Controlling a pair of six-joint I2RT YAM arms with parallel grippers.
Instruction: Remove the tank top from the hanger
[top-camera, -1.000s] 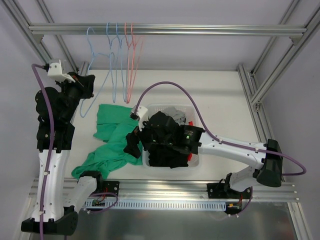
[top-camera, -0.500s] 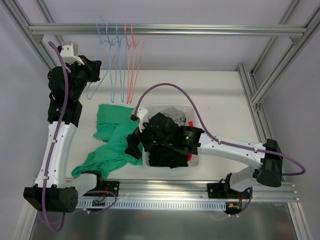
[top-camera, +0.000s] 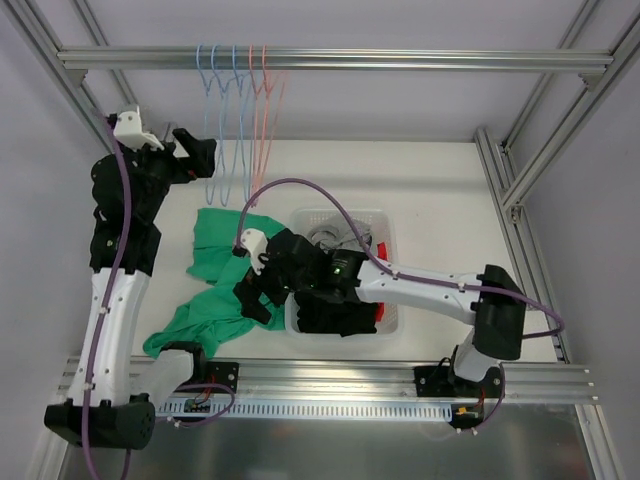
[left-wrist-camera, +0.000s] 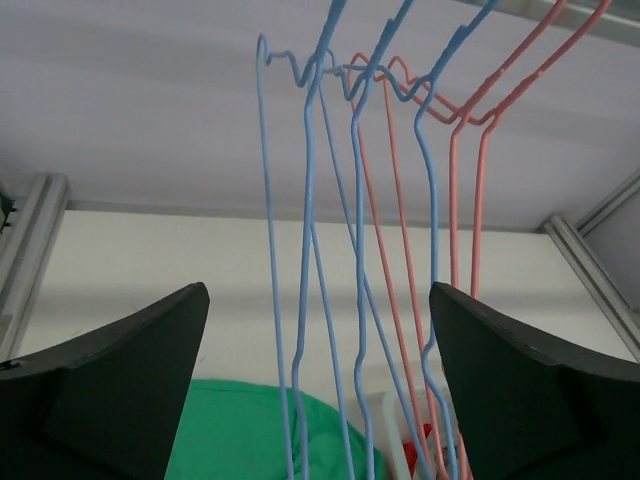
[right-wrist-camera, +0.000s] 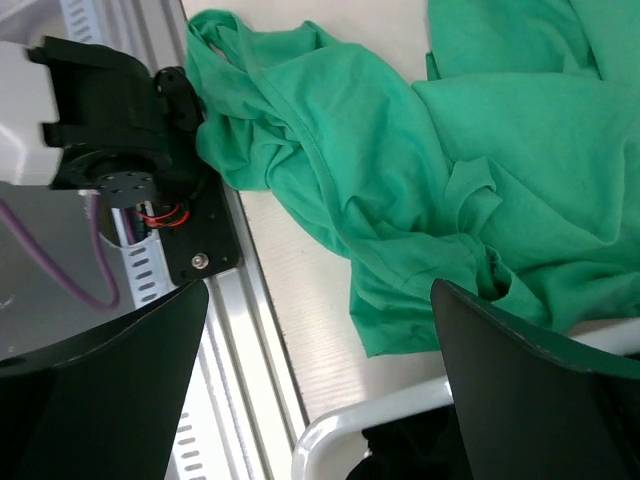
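The green tank top lies crumpled on the table, off any hanger, left of the basket. Its cloth fills much of the right wrist view and shows low in the left wrist view. Several bare blue hangers and pink hangers hang from the top rail. My left gripper is raised beside them and open; the blue hanger wires hang between its spread fingers, held by neither. My right gripper is open and empty above the tank top's near edge.
A white basket with black clothes and a red item stands right of the tank top; its rim is just under the right gripper. The left arm's black base plate and the front aluminium rail lie close by.
The left gripper hung a blue hanger on the rail and opened; the hanger now hangs with the others. The right arm moved down towards the tank top.
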